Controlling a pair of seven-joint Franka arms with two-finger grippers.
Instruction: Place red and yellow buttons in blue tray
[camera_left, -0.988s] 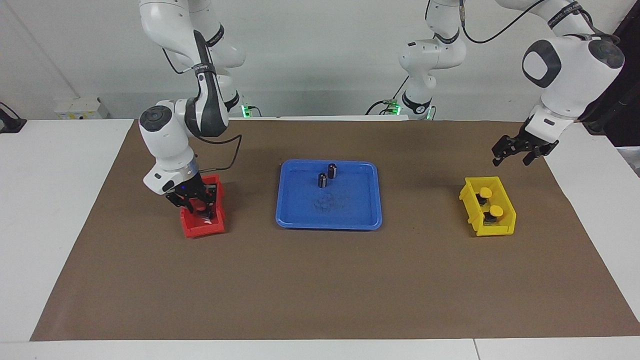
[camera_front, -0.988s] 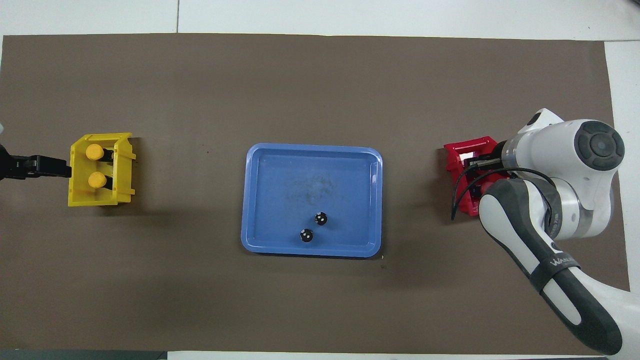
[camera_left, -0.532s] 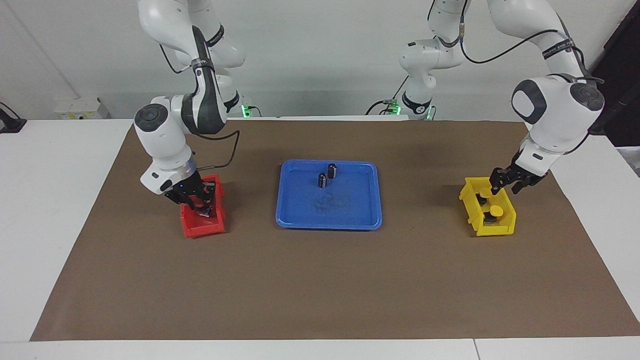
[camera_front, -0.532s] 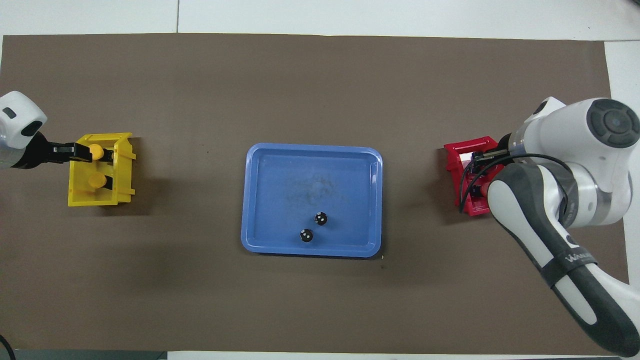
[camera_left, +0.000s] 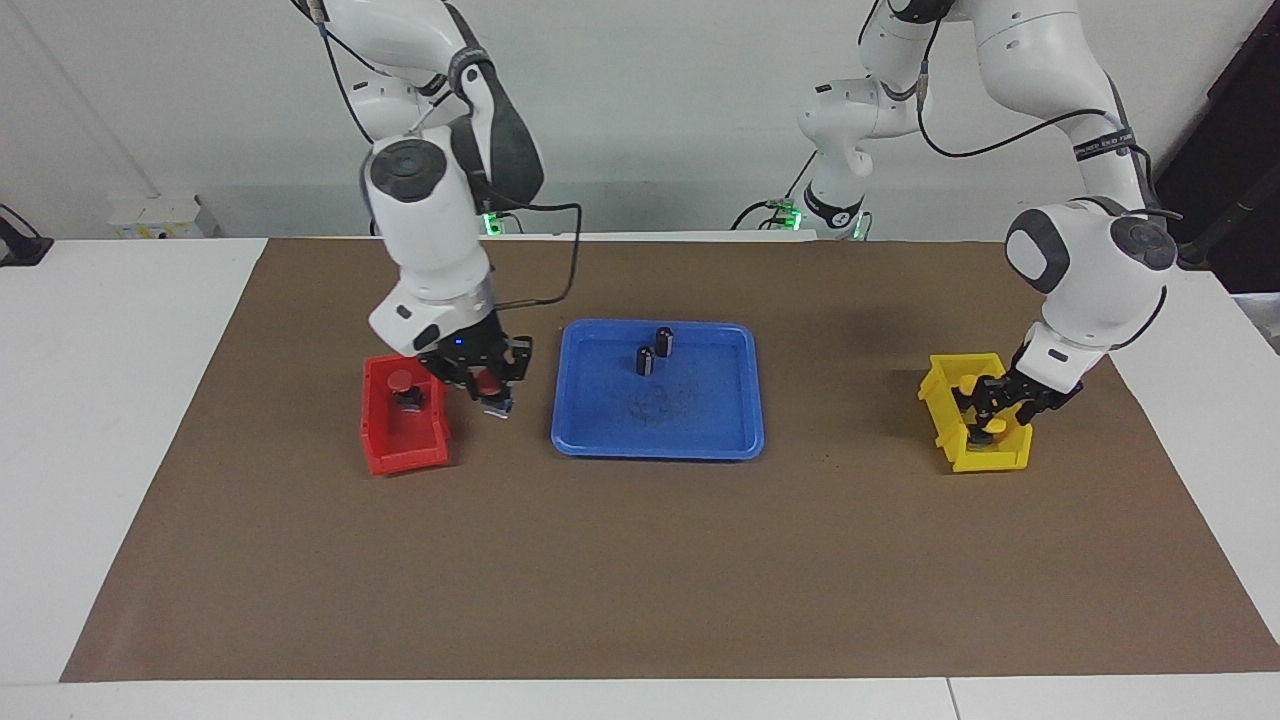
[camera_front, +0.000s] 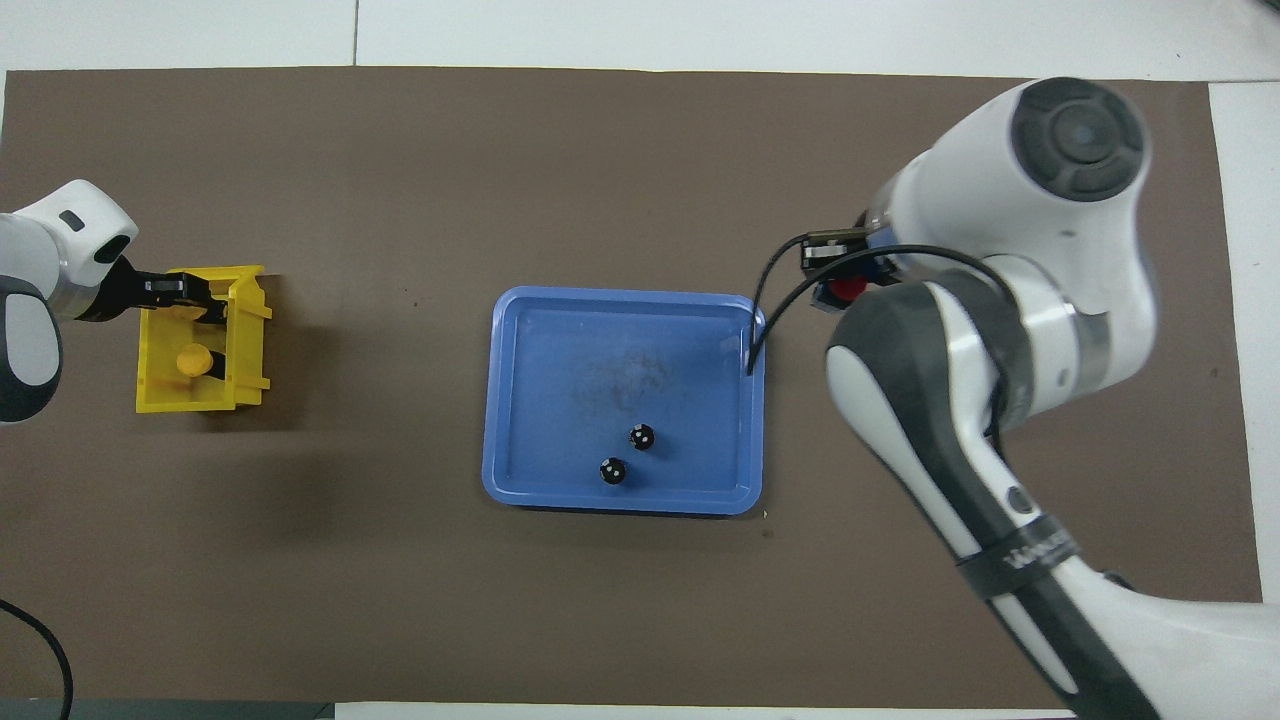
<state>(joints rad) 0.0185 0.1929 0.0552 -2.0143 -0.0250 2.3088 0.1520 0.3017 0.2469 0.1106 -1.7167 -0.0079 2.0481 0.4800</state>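
While one round red-capped push button (camera_left: 487, 384) hangs clamped between the fingers of the right gripper (camera_left: 487, 390), raised over the brown mat between the small red plastic bin (camera_left: 404, 447) and the blue tray, its twin (camera_left: 403, 386) stands in that red bin at the right arm's end of the table. The shallow rectangular blue plastic tray (camera_left: 700, 438) with a raised rim sits mid-table and holds only two dark capless cylinders (camera_left: 654, 351), standing close together in the part of the tray nearest the robots. At the left arm's end, a small yellow plastic bin (camera_left: 996, 460) holds two yellow-capped push buttons. The left gripper (camera_left: 986, 400) has reached down into this bin, its fingers set around the yellow button farther from the robots (camera_left: 968, 384); whether they have closed on it cannot be told. From overhead, the other yellow button (camera_front: 193, 358) shows clearly in the bin, uncovered, beside the gripper's dark fingers (camera_front: 190, 289). A brown paper mat (camera_left: 640, 560) covers the white table (camera_left: 110, 400) beneath everything.
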